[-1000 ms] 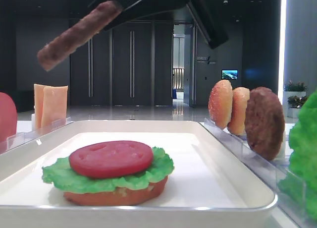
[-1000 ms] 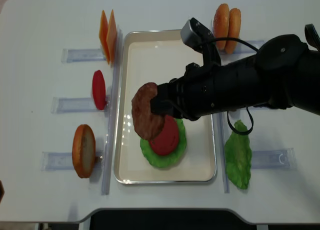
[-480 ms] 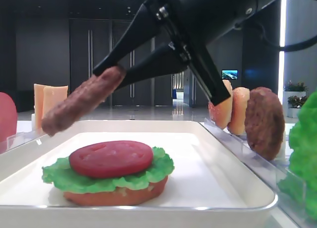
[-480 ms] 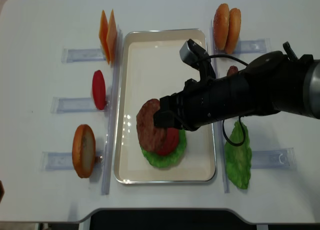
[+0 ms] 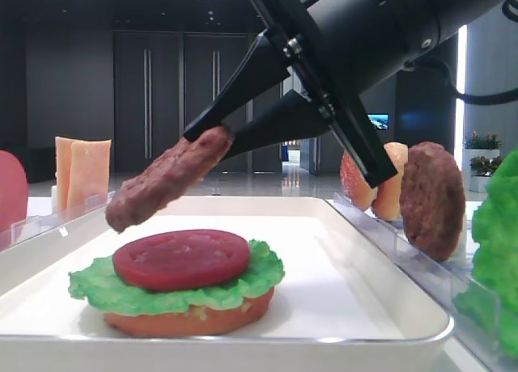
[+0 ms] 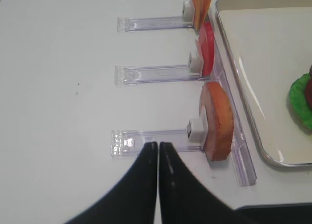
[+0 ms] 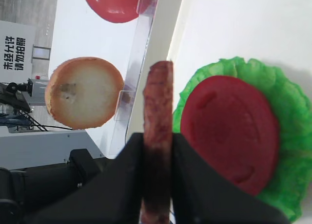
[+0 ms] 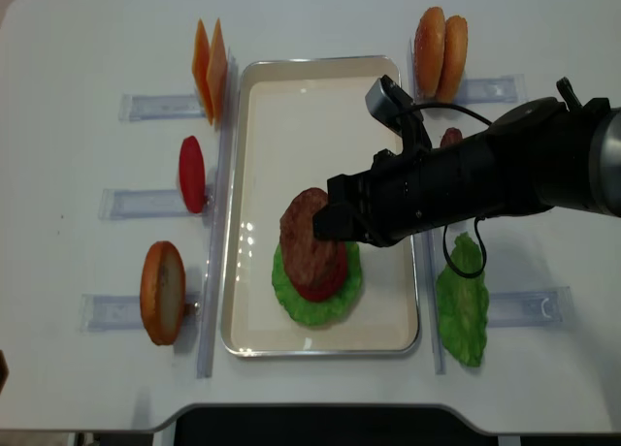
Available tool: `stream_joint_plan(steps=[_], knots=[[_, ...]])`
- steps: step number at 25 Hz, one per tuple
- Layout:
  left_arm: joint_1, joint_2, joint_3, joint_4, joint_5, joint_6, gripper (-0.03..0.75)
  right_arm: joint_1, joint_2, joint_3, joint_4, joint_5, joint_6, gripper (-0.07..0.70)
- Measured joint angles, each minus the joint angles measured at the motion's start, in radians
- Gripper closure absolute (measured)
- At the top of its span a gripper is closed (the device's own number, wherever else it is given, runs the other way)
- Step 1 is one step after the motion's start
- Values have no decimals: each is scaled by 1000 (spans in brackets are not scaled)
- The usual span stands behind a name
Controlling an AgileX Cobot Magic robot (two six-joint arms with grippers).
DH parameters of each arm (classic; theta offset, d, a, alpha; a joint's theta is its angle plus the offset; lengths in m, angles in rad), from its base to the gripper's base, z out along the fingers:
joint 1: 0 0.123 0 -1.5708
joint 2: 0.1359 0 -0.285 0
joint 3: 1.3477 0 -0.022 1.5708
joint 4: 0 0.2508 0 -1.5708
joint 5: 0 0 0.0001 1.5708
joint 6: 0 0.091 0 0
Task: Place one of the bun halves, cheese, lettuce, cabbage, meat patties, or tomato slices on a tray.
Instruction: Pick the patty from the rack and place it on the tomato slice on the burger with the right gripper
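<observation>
Right gripper is clenched on the rim of 1 of the meat patties, and over the last second it has carried that patty down from the upper left of the low front view to a spot just above the tomato slice. The patty hangs tilted, its free end lowest at the left and not yet touching the red disc, as far as the low view shows. Seen from overhead, it has slid from the left part of the tray to sit almost squarely over the stack of tomato, lettuce and bottom bun in the lower centre of the frame. That shift suggests the placing step is nearly done: what seems left is a little more descent, levelling the disc and letting go. Because the patty is tilted, it may land edge first and slide toward the left of the tray. Left gripper is closed on nothing, parked low in its own view over the white counter, just beside the clear holder that props up a bun half. A 2nd patty stands upright in the holder at the right of the low view, with 2 bun halves behind it.
</observation>
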Motion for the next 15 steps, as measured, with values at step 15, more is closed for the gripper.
stream_joint_plan(steps=[15], knots=[[0,0,0,0,0,0,716,-1,58,0,-4,27,-1,522]])
